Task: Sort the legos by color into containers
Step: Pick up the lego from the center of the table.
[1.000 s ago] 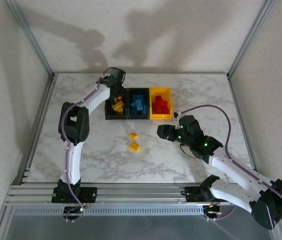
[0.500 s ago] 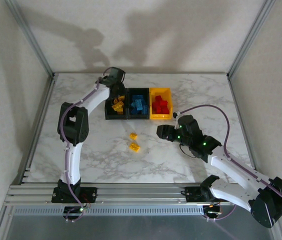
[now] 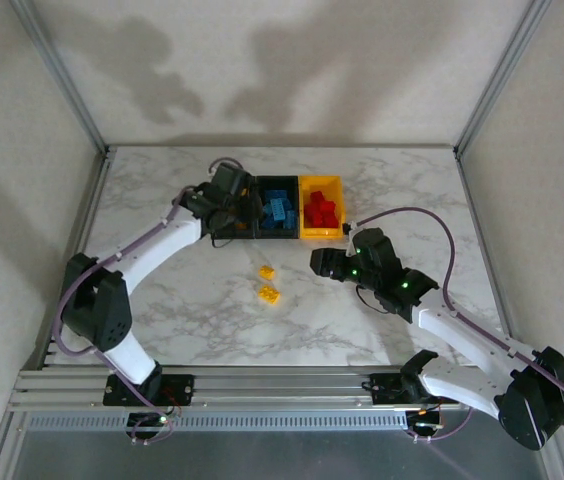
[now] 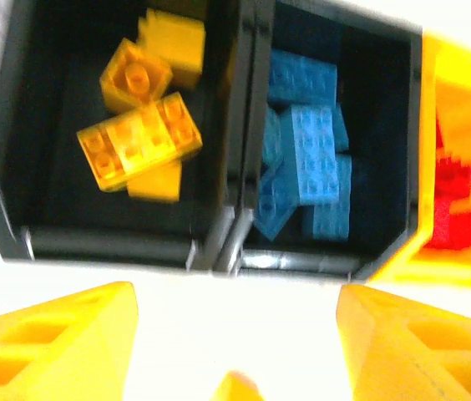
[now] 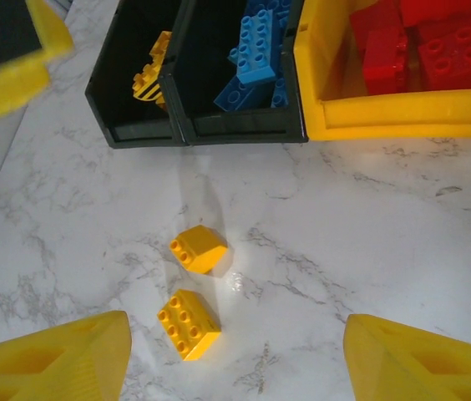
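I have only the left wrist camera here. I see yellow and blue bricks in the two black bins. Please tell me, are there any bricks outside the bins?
Observer: Yes. Two yellow bricks lie on the table, in front of the black bins.
Operator: Thank you. Is the right pincer holding something?
Observer: No. The right pincer is open and empty, above the table near those bricks.
Operator: I see the yellow bin only at my edge, blurred. Are all its bricks red?
Observer: From the top camera the whole yellow bin is in sight, and every brick in it is one of the red bricks.
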Tool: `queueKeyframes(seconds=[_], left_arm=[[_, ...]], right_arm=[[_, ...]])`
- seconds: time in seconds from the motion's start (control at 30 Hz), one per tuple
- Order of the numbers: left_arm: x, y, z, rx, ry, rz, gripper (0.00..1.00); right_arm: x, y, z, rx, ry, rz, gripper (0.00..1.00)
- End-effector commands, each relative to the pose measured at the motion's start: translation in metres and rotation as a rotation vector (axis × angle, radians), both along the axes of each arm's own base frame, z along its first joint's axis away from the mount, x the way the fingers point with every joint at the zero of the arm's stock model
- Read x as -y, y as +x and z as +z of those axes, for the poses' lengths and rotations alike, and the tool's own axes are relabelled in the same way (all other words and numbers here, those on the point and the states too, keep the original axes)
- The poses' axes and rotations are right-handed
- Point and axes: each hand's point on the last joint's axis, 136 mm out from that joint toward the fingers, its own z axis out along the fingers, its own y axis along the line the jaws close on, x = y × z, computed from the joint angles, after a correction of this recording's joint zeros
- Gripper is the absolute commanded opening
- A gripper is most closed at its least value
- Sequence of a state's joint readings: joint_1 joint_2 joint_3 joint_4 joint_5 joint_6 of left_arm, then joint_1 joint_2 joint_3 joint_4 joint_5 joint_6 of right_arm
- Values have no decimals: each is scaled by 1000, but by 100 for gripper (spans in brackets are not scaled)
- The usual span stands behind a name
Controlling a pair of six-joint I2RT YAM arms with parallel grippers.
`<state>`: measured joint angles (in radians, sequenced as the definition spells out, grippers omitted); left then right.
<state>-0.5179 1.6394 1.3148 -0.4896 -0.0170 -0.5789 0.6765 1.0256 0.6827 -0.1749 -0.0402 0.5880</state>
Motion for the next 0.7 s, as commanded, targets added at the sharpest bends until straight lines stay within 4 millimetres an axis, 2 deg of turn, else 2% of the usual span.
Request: queueKeyframes(seconds=[0.0, 0.17, 0.43, 0.67], left_arm=[[8, -27, -14, -39, 0, -58, 65], [18, -55, -25, -68, -22, -119, 65], [40, -87, -50, -116, -10, -197, 65], [49, -94, -77, -172, 52, -237, 66]], right_arm=[[-8, -2, 12, 23, 23, 39, 69], [-5, -8, 8, 10, 19, 45, 71], [3, -19, -11, -31, 16, 38, 72], [4, -20, -15, -40, 13, 35, 71]])
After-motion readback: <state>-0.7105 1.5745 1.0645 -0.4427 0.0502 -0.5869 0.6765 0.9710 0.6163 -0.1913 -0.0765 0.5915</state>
